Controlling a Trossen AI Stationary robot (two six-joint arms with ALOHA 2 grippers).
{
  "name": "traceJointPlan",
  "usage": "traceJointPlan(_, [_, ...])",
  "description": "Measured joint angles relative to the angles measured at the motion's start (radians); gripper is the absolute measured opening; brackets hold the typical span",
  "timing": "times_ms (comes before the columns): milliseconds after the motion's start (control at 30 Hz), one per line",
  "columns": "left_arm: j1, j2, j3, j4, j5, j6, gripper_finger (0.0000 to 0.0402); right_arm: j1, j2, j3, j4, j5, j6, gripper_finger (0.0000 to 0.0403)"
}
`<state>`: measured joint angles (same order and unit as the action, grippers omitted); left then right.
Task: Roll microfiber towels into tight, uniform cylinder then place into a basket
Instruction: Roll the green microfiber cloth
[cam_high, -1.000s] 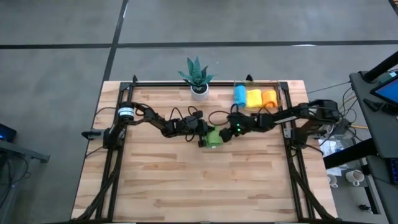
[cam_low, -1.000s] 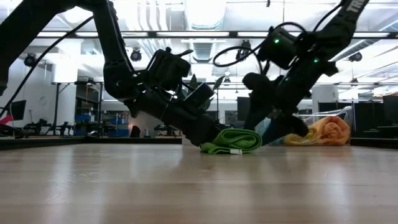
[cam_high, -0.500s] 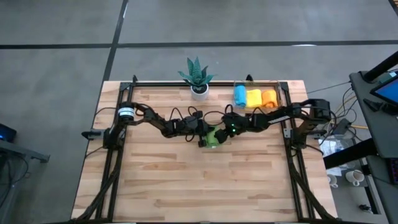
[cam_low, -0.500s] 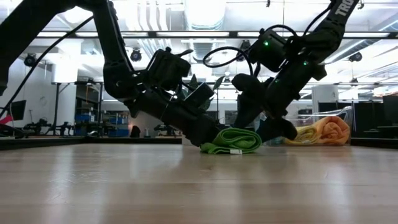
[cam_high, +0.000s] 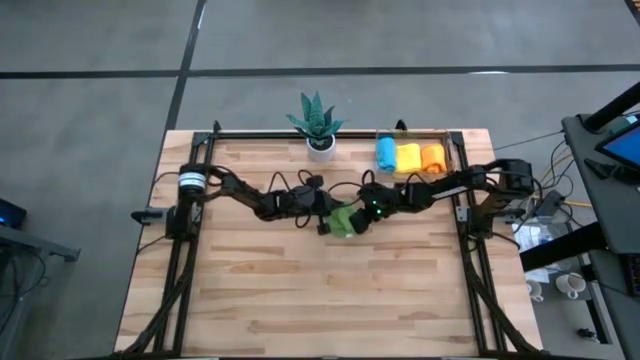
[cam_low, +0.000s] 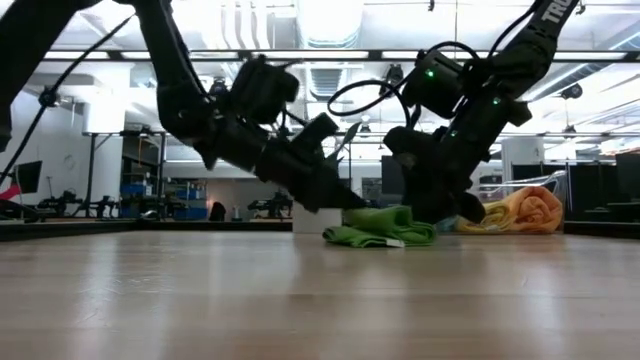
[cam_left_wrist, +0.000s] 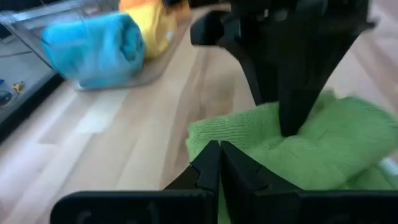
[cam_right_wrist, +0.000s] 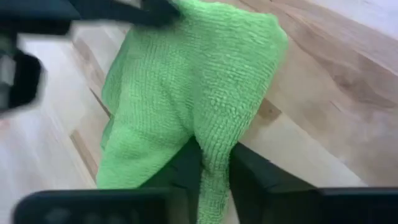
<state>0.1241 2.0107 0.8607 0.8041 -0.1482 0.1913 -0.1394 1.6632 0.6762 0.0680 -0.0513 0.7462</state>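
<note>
— Green towel (cam_high: 343, 221)?
— Lying loosely rolled mid-counter (cam_high: 300, 290), between both arms.
— Right end effector (cam_right_wrist: 214, 171)?
— Clamped on a fold of that green cloth.
— Left end effector (cam_left_wrist: 219, 163)?
— Fingers pressed together, tips at the towel's edge, apparently gripping nothing.
— Basket (cam_high: 448, 148)?
— Far right corner, holding blue, yellow and orange rolls, beside a potted plant (cam_high: 317, 122).

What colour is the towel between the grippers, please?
Bright green towel, clearest in the right wrist view.
</note>
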Motion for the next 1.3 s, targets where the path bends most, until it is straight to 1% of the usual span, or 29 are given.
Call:
traceJointPlan(100, [-0.006,-0.054,-0.019,-0.013,-0.001,0.0,0.0,0.0,-0.021,0.0,-0.054,0.0,-0.044,0.0041])
traceJointPlan(200, [-0.013,-0.101,-0.04,-0.008,-0.001,-0.001,0.0,0.0,-0.066,0.01,-0.179,0.007,-0.073,0.002])
traceJointPlan(267, [-0.016,-0.123,-0.053,-0.008,0.0,-0.009,0.0,0.002,-0.1,0.03,-0.303,0.041,-0.084,0.0015])
traceJointPlan(400, [-0.016,-0.134,-0.057,0.007,-0.003,-0.117,0.0,0.004,-0.16,0.095,-0.579,0.149,-0.093,0.0014])
traceJointPlan(467, [-0.016,-0.119,-0.047,0.022,0.001,-0.149,0.0,0.004,-0.176,0.123,-0.684,0.192,-0.093,0.0014])
traceJointPlan(533, [-0.018,-0.098,-0.037,0.024,0.017,-0.16,0.0,0.004,-0.181,0.144,-0.747,0.216,-0.076,0.0014])
traceJointPlan(667, [-0.03,-0.046,0.003,0.029,0.041,-0.16,0.0,0.004,-0.167,0.164,-0.783,0.229,-0.065,0.0014])
traceJointPlan(767, [-0.043,0.001,0.048,0.069,0.09,-0.16,0.0,0.004,-0.147,0.174,-0.783,0.229,-0.067,0.0014])
traceJointPlan(933, [-0.056,0.124,0.16,0.077,0.107,-0.158,0.0,0.006,-0.124,0.191,-0.779,0.229,-0.073,0.0014])
traceJointPlan(1000, [-0.054,0.175,0.207,0.075,0.1,-0.152,0.0,0.01,-0.123,0.193,-0.783,0.229,-0.074,0.0014])
traceJointPlan(1067, [-0.054,0.223,0.262,0.078,0.07,-0.151,0.0,0.011,-0.125,0.198,-0.774,0.229,-0.075,0.0014])
traceJointPlan(1167, [-0.054,0.264,0.318,0.08,0.027,-0.153,0.0,0.013,-0.129,0.2,-0.776,0.229,-0.077,0.0013])
traceJointPlan(1300, [-0.055,0.279,0.342,0.078,-0.006,-0.159,0.0,0.015,-0.129,0.198,-0.771,0.229,-0.078,0.0013])
